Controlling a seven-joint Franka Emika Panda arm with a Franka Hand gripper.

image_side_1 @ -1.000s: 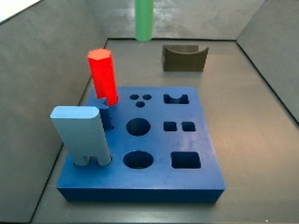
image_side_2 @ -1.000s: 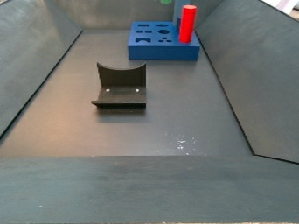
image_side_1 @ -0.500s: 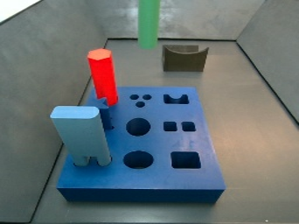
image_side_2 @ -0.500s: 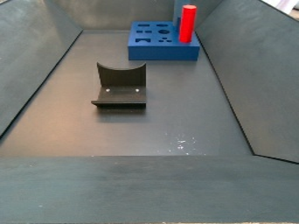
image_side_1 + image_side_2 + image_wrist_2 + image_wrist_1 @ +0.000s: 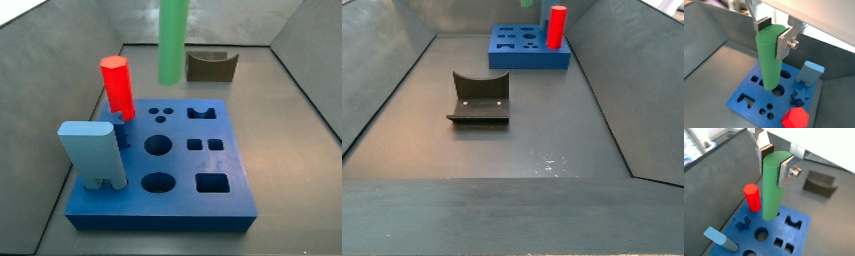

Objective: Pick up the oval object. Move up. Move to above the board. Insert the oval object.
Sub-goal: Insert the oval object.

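Observation:
My gripper (image 5: 776, 159) (image 5: 773, 34) is shut on the top of the oval object (image 5: 773, 188), a tall plain green peg that hangs upright between the silver fingers. It shows in both wrist views (image 5: 769, 60) and in both side views (image 5: 171, 42), high above the blue board (image 5: 181, 205). In both wrist views its lower end is above the board's holes, well clear of the top face (image 5: 797, 222) (image 5: 751, 95). The gripper itself is out of both side views. In a side view the board (image 5: 523, 52) shows at the far end, with the green peg's tip in frame at the top edge.
A red hexagonal peg (image 5: 118, 86) (image 5: 555, 26) and a light-blue rectangular block (image 5: 92, 153) stand in the board. A small dark olive U-shaped piece (image 5: 209, 66) (image 5: 478, 98) lies on the grey floor beyond it. Grey walls enclose the floor.
The green peg has come lower and a little toward the board in the side view; more of its length now shows. Nothing else has moved.

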